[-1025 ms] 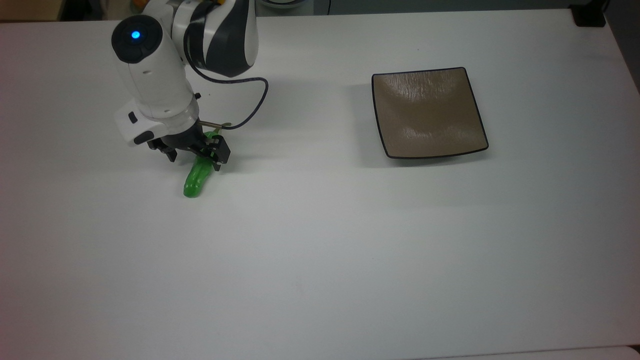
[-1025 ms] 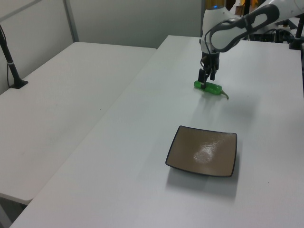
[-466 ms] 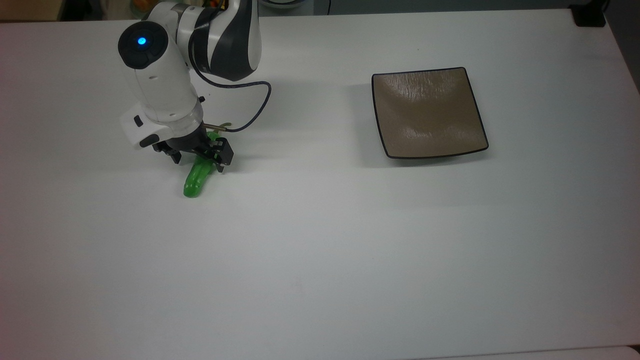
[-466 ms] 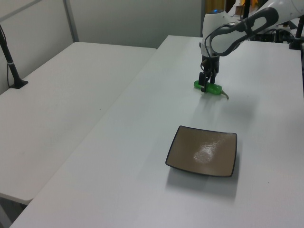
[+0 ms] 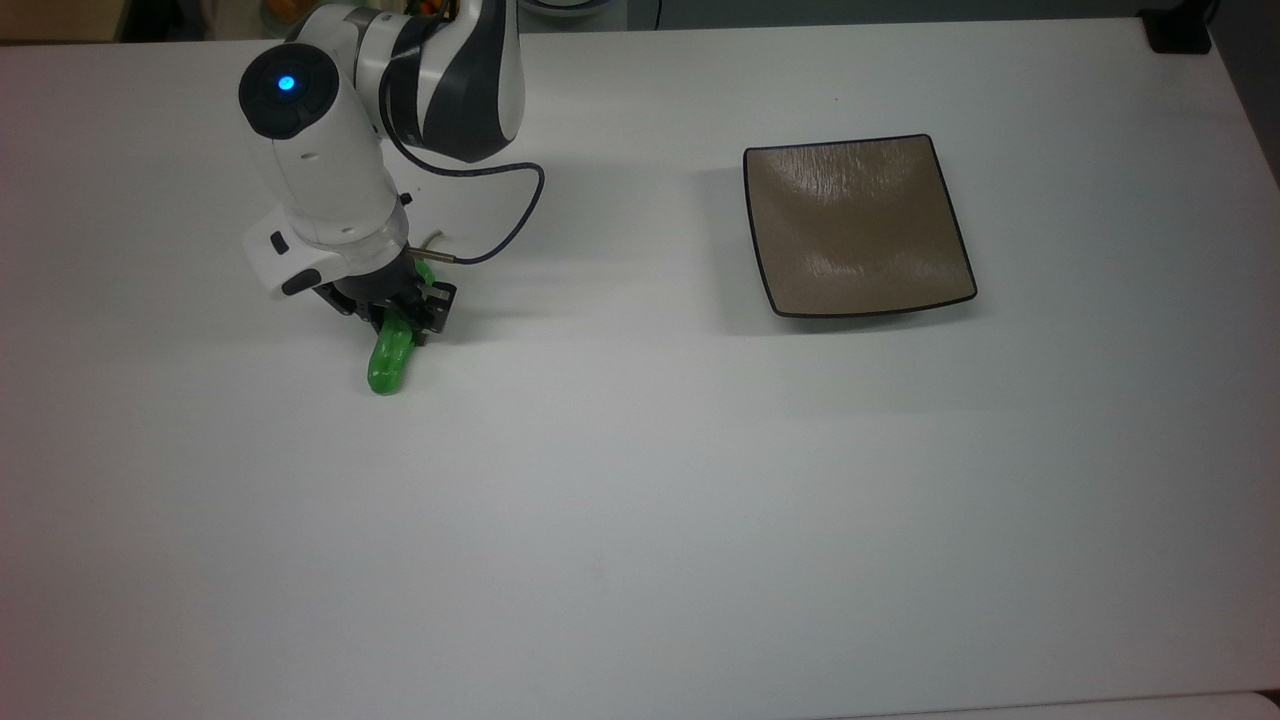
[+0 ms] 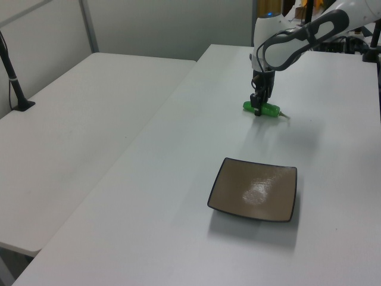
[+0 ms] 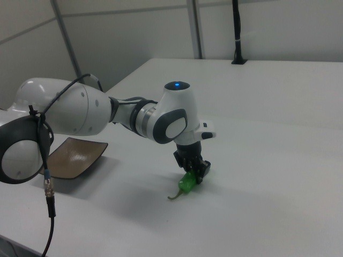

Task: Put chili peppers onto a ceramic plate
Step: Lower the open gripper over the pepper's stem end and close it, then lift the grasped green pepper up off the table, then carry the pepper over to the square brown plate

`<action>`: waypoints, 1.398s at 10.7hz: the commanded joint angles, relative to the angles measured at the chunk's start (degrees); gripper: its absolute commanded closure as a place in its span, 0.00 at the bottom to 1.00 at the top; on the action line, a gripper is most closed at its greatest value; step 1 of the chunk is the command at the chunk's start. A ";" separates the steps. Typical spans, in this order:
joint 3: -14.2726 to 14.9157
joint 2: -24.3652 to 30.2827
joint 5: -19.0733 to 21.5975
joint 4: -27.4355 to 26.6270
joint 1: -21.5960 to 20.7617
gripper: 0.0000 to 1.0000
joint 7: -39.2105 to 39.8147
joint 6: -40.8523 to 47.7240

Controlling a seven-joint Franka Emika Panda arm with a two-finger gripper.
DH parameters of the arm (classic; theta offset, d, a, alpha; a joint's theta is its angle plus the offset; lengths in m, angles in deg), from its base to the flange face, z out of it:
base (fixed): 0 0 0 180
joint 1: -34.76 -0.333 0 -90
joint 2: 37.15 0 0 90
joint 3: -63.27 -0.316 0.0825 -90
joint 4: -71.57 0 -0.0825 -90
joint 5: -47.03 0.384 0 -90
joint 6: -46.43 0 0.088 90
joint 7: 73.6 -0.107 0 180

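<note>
The gripper (image 5: 396, 312) points down at the white table (image 5: 640, 500) with its fingers clenched on the green pepper (image 5: 390, 358) — the pepper's free end juts out below it in the top view. The brown plate (image 5: 858, 226) sits well apart, toward the top view's right — nothing on it.

The arm (image 5: 320, 170) reaches steeply down, its pincer (image 5: 397, 312) closed low.
</note>
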 commanded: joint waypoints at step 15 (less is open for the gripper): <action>-0.69 20.26 5.18 3.06 -19.59 1.00 -2.70 28.24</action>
